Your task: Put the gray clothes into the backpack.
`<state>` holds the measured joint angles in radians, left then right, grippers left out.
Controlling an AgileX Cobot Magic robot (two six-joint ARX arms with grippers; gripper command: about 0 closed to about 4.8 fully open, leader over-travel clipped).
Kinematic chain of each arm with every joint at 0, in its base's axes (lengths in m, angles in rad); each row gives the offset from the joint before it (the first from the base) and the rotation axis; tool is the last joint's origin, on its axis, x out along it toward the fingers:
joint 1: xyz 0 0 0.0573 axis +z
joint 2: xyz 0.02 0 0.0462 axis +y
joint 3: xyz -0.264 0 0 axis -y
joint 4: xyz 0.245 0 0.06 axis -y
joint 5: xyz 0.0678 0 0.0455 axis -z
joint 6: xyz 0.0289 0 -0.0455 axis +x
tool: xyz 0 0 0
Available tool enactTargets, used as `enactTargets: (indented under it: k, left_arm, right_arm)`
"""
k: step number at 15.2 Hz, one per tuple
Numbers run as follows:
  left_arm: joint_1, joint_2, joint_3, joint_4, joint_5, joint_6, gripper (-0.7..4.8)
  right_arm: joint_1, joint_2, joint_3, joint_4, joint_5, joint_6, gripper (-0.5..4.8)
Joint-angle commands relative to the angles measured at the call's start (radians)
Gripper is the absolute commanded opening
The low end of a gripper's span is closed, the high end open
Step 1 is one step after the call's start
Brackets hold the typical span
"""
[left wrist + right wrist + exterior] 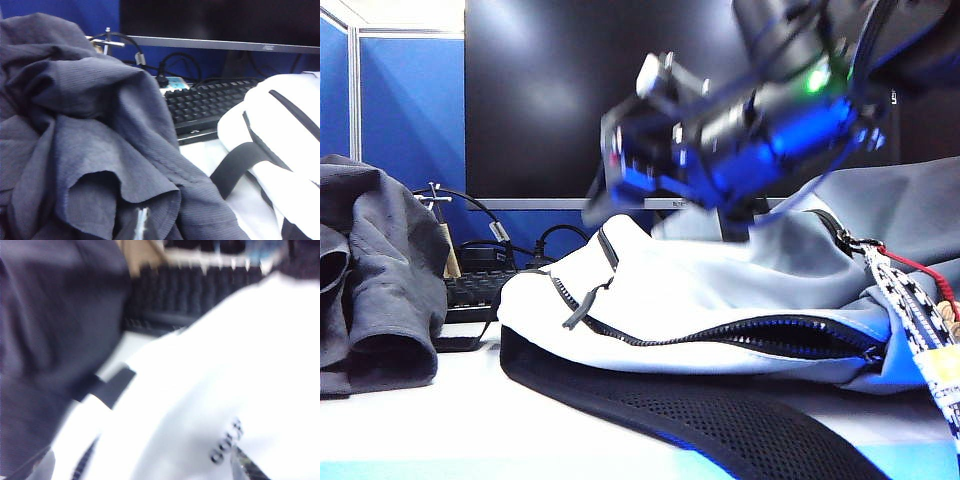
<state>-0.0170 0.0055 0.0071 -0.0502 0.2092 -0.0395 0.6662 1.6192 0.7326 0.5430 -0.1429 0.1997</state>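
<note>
crumpled ribbed gray clothes (90, 150) beside pale, unzipped backpack (720, 300).

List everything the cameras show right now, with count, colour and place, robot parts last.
gray clothes: one, dark gray, heaped at the table's left edge, outside the bag.
backpack: one, pale gray-white, lying on its side centre to right, black zipper partly open.
mesh strap: one, black, on the table in front of the backpack.
red cord: one, hanging at the backpack's right end.
keyboard: one, black, behind clothes and backpack.
monitor: one, black, at the back.
cables: several, black, by the keyboard.
right gripper: blurred, above the backpack; jaws wide open.
left gripper: tips barely in the left wrist view, shut, against the clothes.
</note>
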Motion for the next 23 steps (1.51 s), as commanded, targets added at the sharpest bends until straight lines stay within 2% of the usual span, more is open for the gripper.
enactTargets:
  k: [1, 3, 4, 6, 7, 10, 11, 13, 15, 16, 17, 18, 19, 21, 22, 23]
  left_arm:
    - [0.0, -0.002, 0.001, 0.006, 0.017, -0.024, -0.05]
    - [0.0, -0.002, 0.001, 0.006, 0.02, -0.025, -0.05]
    - [0.0, -0.002, 0.001, 0.006, 0.021, -0.031, -0.05]
    - [0.0, -0.002, 0.001, 0.007, 0.024, -0.047, -0.05]
    - [0.0, -0.002, 0.001, 0.007, 0.023, -0.047, -0.05]
    - [0.0, -0.002, 0.001, 0.009, 0.034, -0.047, -0.05]
    - [0.0, -0.002, 0.001, 0.024, 0.046, -0.047, -0.05]
    - [0.0, -0.002, 0.001, 0.068, 0.122, -0.049, -0.05]
    - [0.0, -0.002, 0.001, 0.139, 0.235, -0.089, -0.05]
    - [0.0, -0.002, 0.001, 0.162, 0.24, -0.11, -0.06]
    - [0.0, -0.002, 0.001, 0.164, 0.228, -0.16, -0.06]
    - [0.0, -0.002, 0.001, 0.163, 0.198, -0.213, -0.06]
    - [0.0, -0.002, 0.001, 0.163, 0.163, -0.263, -0.05]
    - [0.0, -0.002, 0.001, 0.154, 0.078, -0.286, -0.03]
    - [0.0, -0.002, 0.001, 0.119, -0.059, -0.287, 1.04]
    - [0.0, -0.002, 0.001, 0.094, -0.157, -0.296, 3.05]
  right_arm:
    - [0.025, 0.07, 0.071, 0.01, 0.019, -0.005, 4.14]
    - [0.033, 0.11, 0.114, -0.001, 0.034, -0.005, 2.09]
    - [0.032, 0.129, 0.156, -0.049, 0.042, 0.035, -0.19]
    - [0.021, 0.133, 0.198, -0.096, 0.061, 0.115, -0.05]
    - [0.005, 0.13, 0.208, -0.095, 0.032, 0.185, -0.05]
    - [-0.071, 0.111, 0.217, -0.006, -0.16, 0.383, -0.05]
    - [-0.112, 0.101, 0.217, 0.09, -0.295, 0.501, -0.05]
    - [-0.176, 0.098, 0.217, 0.31, -0.466, 0.721, -0.05]
    - [-0.24, 0.098, 0.217, 0.599, -0.527, 0.983, -0.05]
    - [-0.266, 0.098, 0.217, 0.734, -0.531, 1.101, -0.05]
    - [-0.294, 0.098, 0.217, 0.843, -0.531, 1.194, -0.05]
    - [-0.314, 0.091, 0.217, 0.872, -0.542, 1.248, -0.05]
    - [-0.341, 0.082, 0.217, 0.871, -0.573, 1.259, -0.05]
    - [-0.356, 0.081, 0.217, 0.872, -0.616, 1.27, -0.05]
    - [-0.359, 0.081, 0.217, 0.872, -0.645, 1.27, -0.05]
    - [-0.358, 0.081, 0.217, 0.872, -0.655, 1.27, -0.05]
